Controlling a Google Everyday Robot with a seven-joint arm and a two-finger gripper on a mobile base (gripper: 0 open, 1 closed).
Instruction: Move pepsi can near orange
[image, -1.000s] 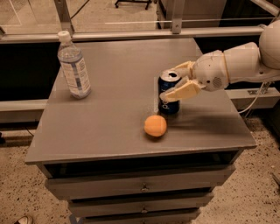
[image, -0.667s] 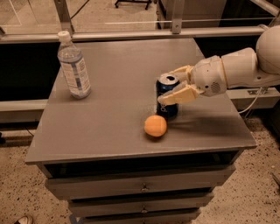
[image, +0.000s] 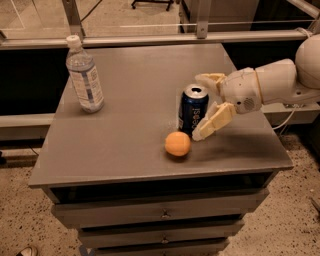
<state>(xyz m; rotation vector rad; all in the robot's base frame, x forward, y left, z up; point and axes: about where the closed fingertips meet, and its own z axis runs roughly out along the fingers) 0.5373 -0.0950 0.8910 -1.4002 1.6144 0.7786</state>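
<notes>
Overhead-angled view of a grey cabinet top (image: 140, 70) with drawers (image: 150, 212) below it. A dark blue pepsi can (image: 190, 112) stands upright right of centre, and the orange (image: 177, 144) sits just beside it, towards the front edge and slightly to the left. The two look very close, perhaps touching at the base, though that cannot be told for sure. A clear water bottle (image: 85, 75) stands well apart at the far left.

The robot's white arm (image: 270, 82) reaches in from the right. Its gripper (image: 201, 106) straddles the can with its two cream fingers spread wide apart: one finger (image: 210, 78) lies behind the can's silver rim, the other (image: 214, 121) slants down past the can's front right side, its tip near the base. Whether that lower finger brushes the can cannot be told.

Compared with a second ago, the fingers have opened: they were pinched close on the upper part of the can, and now the gap between them is much wider than the can. The can and orange have kept their places on the top.

This reads as the release. The can is already set down beside the orange, so the task looks nearly finished; what seems left is to draw the gripper away to the right without knocking the can over or nudging the orange into a roll
</notes>
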